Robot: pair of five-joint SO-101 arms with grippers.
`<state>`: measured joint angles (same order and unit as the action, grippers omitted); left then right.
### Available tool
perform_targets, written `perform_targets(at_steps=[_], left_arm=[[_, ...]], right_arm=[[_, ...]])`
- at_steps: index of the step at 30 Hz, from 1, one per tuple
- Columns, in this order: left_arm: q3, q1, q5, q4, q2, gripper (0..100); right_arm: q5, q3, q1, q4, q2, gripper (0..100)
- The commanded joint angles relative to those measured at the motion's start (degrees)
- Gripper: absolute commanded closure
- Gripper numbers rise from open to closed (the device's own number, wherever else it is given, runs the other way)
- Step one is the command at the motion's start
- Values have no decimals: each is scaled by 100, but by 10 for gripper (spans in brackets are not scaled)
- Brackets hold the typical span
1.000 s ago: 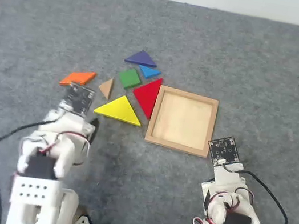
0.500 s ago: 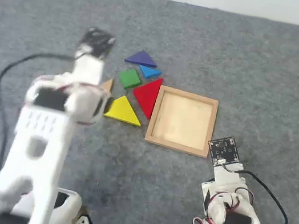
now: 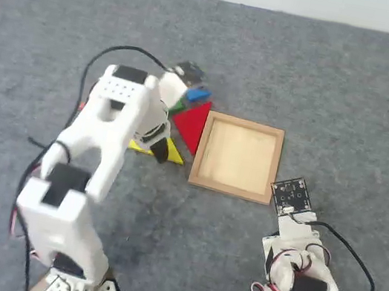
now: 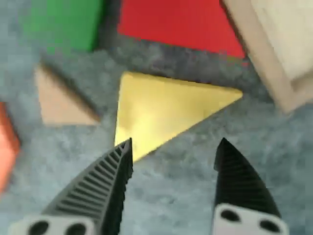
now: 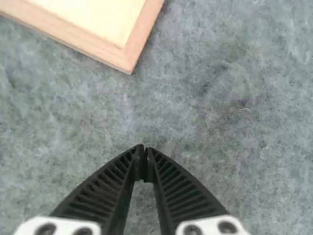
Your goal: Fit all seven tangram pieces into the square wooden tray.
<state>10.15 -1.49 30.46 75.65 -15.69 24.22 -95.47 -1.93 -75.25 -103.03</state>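
Just ahead of my left gripper point(image 4: 175, 143), fingers set apart, the yellow triangle point(image 4: 166, 110) lies flat on the carpet. I judge it light, rigid and thin, so grip it across opposite edges near mid-body. Beyond it lie the red triangle point(image 4: 181, 24) and then the wooden tray point(image 4: 264, 63). My right gripper point(image 5: 144, 148) has its fingers pressed together, empty.

Smooth matt wooden tray point(image 3: 230, 190) on a rough, fuzzy cloth carpet point(image 3: 355, 91).
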Motion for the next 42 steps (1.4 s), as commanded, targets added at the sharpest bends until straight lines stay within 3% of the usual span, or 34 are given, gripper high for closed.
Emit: perform_targets(at_steps=[1, 5, 13, 24, 31, 36, 42], left_arm=[[-1367, 158, 1424, 475, -695, 739], [-2273, 123, 2347, 1055, -1099, 739], [-2818, 53, 3429, 1213, -1829, 739], [-3389, -44, 3455, 1178, -2602, 739], [-4066, -229, 3455, 1609, -2585, 739], [-4057, -466, 3455, 1635, -2593, 739], [-4092, -290, 3657, 1618, -2831, 739]], right_arm=[[44, -97, 13, -13, -84, 991], [44, -97, 22, -13, -84, 991], [44, -97, 22, -13, -84, 991], [44, -97, 22, -13, -84, 991], [44, -97, 22, -13, -84, 991], [44, -97, 22, -13, -84, 991], [44, -97, 22, -13, -84, 991]])
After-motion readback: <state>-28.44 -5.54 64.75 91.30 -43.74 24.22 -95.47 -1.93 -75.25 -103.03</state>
